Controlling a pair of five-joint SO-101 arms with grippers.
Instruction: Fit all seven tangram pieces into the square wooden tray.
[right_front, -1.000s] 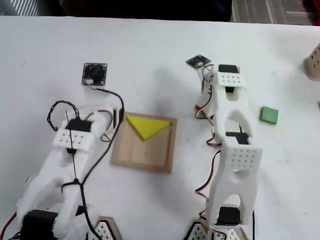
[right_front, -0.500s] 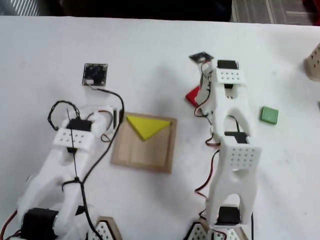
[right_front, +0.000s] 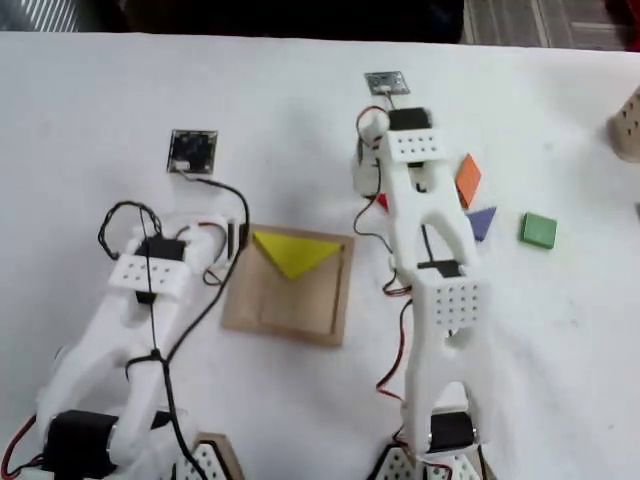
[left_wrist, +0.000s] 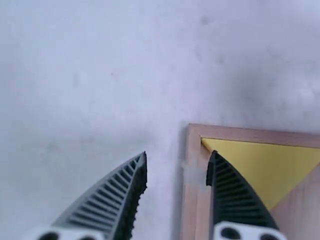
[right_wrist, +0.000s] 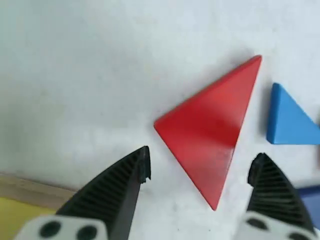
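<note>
Red flat triangle (right_wrist: 210, 135) is lying on the white table (right_wrist: 75, 60); we're seeing the right gripper (right_wrist: 201, 155) gaping wide above it. Left gripper (left_wrist: 177, 156) is hanging moderately parted astride a corner of the wooden tray (left_wrist: 192, 175), with the yellow triangle (left_wrist: 265, 160) sitting inside.

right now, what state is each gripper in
Left gripper: open, empty, at the tray's corner.
Right gripper: open, empty, over the red triangle.

Left gripper (left_wrist: 178, 156) hangs with jaws parted, straddling the far-left corner of the tray (right_front: 290, 305). Right gripper (right_wrist: 201, 154), jaws spread wide, sits just beyond the tray's far-right corner.
</note>
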